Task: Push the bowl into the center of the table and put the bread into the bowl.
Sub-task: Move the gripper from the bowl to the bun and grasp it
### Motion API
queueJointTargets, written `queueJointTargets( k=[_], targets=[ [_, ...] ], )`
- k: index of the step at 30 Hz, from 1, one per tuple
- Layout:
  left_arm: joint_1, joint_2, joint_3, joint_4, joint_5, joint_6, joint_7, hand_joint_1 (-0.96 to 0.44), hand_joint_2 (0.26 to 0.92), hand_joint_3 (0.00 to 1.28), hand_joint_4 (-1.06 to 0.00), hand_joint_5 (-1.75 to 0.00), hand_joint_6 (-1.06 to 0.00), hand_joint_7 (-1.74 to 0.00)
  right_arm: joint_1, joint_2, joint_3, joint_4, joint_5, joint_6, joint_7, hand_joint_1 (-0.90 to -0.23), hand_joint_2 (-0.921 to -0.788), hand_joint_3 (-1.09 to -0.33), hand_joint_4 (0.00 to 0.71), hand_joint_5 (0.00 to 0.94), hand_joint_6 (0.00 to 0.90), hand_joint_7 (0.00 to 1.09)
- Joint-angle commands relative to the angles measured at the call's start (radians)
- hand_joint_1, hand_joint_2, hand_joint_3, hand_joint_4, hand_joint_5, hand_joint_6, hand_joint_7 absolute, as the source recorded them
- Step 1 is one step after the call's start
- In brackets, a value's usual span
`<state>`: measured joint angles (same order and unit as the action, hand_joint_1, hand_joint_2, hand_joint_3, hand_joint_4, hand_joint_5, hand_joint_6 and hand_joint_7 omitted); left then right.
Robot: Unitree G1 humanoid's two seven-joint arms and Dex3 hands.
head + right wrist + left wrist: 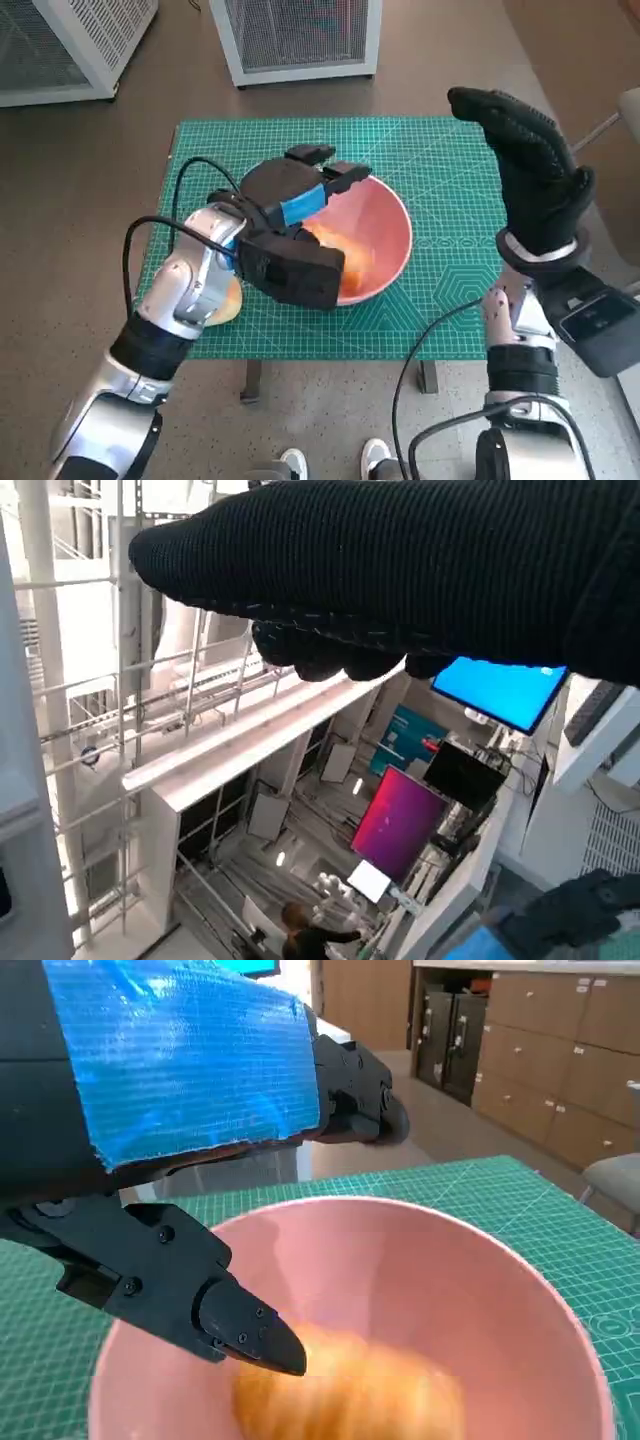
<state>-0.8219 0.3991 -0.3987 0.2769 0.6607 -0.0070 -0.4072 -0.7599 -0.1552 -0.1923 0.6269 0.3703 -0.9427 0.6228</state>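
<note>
The pink bowl (400, 225) stands near the middle of the green mat. An orange-brown piece of bread (345, 265) lies inside it, blurred in the left wrist view (350, 1390). My left hand (300, 205) hovers over the bowl's near-left side with its fingers (240, 1325) spread and nothing in them. The bowl's rim (520, 1270) curves below that hand (180, 1110). My right hand (530, 165) is raised off the table's right edge, fingers stretched out and holding nothing. It is a dark band (400, 570) in the right wrist view.
The green cutting mat (440, 160) covers the small table. A pale yellowish object (228, 302) peeks out under my left forearm at the mat's near-left. White mesh cabinets (300, 40) stand beyond the table. Shoes (375, 455) show at the near edge.
</note>
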Motion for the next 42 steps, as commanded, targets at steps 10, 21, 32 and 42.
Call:
queueJointTargets(
  k=[10,21,32,42],
  targets=[
    [0.168,0.155,0.255,-0.396,-0.198,0.111,-0.159,-0.33,0.783,0.0,0.0,0.0,-0.15,-0.03,0.044,0.003,0.011,-0.024,-0.026,0.007,-0.031,-0.58,-0.921,-0.623,0.242,0.003,0.05,0.58],
    [0.371,0.263,0.422,-0.651,-0.246,0.231,-0.2,-0.26,0.746,0.0,0.0,0.0,-0.17,-0.04,0.051,0.004,0.022,-0.034,-0.026,0.014,-0.041,-0.58,-0.921,-0.632,0.242,0.002,0.047,0.58],
    [0.526,0.366,0.472,-0.714,-0.264,0.301,-0.286,-0.08,0.691,0.0,0.0,0.0,-0.18,-0.03,0.045,0.007,0.025,-0.018,-0.007,0.025,-0.028,-0.583,-0.921,-0.633,0.241,0.001,0.043,0.58],
    [0.554,0.367,0.415,-0.709,-0.218,0.356,-0.283,0.06,0.698,0.0,-0.02,-0.01,-0.18,-0.01,0.038,0.006,0.026,-0.011,0.003,0.037,-0.016,-0.593,-0.921,-0.633,0.238,0.0,0.04,0.58]
  ],
)
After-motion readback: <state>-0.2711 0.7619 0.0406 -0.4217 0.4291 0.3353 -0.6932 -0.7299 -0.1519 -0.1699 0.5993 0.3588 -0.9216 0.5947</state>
